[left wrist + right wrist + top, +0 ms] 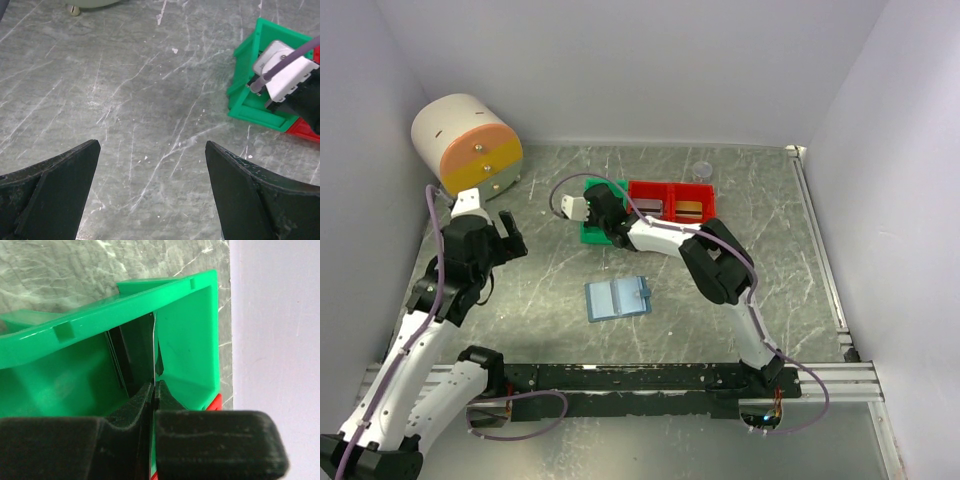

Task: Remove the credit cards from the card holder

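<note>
Top external view: the left end effector [512,235] is hovering wide open; right of it the blue-grey two-panel card holder [618,298] is lying on the counter [770,260]; the right end effector [153,390] is pinching a thin dark card [130,365] inside a green plastic bin [185,340].

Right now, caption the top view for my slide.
Right gripper in the green bin, left gripper open, card holder lying open on the table.
</note>
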{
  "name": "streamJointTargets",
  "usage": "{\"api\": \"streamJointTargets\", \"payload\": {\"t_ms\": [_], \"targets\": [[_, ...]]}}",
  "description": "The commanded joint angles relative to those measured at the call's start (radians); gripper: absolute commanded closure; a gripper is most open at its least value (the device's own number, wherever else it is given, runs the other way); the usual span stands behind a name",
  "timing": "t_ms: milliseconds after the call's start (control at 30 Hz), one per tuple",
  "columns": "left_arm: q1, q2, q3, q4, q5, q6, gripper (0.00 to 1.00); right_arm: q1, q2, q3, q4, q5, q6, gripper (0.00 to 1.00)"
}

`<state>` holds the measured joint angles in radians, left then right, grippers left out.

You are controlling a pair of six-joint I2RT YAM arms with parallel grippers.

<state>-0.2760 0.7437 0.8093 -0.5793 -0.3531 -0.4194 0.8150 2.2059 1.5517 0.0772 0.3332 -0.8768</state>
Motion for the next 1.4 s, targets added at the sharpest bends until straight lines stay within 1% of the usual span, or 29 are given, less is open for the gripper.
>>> {"api": "streamJointTargets", "payload": {"t_ms": [0,67,167,233,367,400,467,633,733,833,967,1100,1200,1267,1300,1367], "targets": [[0.009,-0.029,-0.006,0.043,0.049,0.029,0.01,-0.014,0.04,0.028,0.038,-0.001,-0.043,1.0],[0.009,-0.033,-0.008,0.051,0.077,0.04,0.01,-0.017,0.047,0.018,0.068,-0.01,-0.059,1.0],[0.009,-0.035,-0.014,0.076,0.159,0.057,0.01,-0.027,0.07,0.027,0.09,-0.012,-0.065,0.99],[0.009,-0.03,-0.018,0.1,0.25,0.113,0.01,-0.035,0.088,0.044,0.087,-0.011,-0.066,0.98],[0.009,0.011,-0.04,0.176,0.539,0.166,0.01,-0.041,0.102,0.045,0.102,0.001,-0.059,0.98],[0.009,0.034,-0.032,0.173,0.583,0.173,0.01,-0.042,0.099,0.035,0.109,-0.002,-0.056,0.97],[0.009,0.078,-0.023,0.162,0.619,0.186,0.01,-0.046,0.094,0.017,0.124,-0.008,-0.05,0.97],[0.009,0.143,-0.006,0.133,0.598,0.176,0.01,-0.057,0.089,-0.01,0.125,-0.035,-0.016,0.96],[0.009,0.134,-0.001,0.125,0.562,0.173,0.01,-0.061,0.098,-0.01,0.123,-0.032,-0.02,0.96],[0.009,0.095,-0.002,0.112,0.479,0.162,0.01,-0.063,0.11,0.003,0.117,-0.019,-0.027,0.94],[0.009,0.033,-0.008,0.108,0.367,0.142,0.01,-0.063,0.127,0.05,0.077,-0.02,-0.005,0.84],[0.011,0.002,-0.014,0.113,0.349,0.134,0.01,-0.059,0.133,0.088,0.033,-0.031,0.016,0.65],[0.011,0.003,-0.007,0.103,0.342,0.132,0.01,-0.058,0.117,0.082,0.041,-0.032,0.014,0.56],[0.011,0.004,-0.006,0.101,0.341,0.132,0.01,-0.058,0.103,0.082,0.023,-0.053,0.021,0.42],[0.011,0.003,-0.005,0.1,0.339,0.13,0.01,-0.058,0.093,0.084,0.013,-0.062,0.027,0.39],[0.011,-0.002,-0.005,0.097,0.33,0.129,0.01,-0.057,0.078,0.086,0.001,-0.078,0.039,0.35]]}}
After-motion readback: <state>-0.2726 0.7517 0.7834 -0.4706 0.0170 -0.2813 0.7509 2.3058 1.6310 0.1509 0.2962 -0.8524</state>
